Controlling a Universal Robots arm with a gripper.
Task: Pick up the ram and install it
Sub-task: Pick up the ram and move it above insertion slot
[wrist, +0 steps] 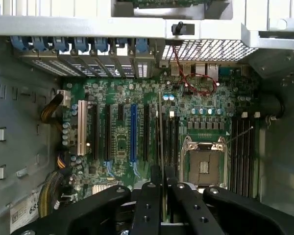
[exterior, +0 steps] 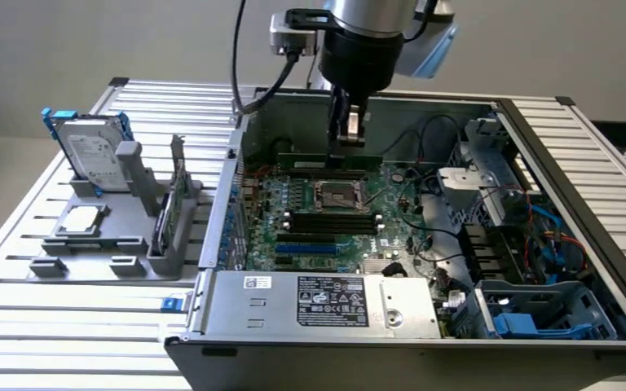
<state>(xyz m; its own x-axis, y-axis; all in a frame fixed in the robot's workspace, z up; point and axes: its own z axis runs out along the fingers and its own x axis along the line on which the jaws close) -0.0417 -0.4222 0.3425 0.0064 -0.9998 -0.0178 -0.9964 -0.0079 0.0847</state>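
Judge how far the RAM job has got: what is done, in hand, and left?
Done: the ram is picked up and inside the open computer case. In hand: the pincer is shut on it, holding it edge-down over the black memory slots beside the CPU socket. Left: it does not yet look seated in a slot.

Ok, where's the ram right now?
In the exterior view the ram is inside the computer case, held by the gripper at the black slots beside the processor socket.
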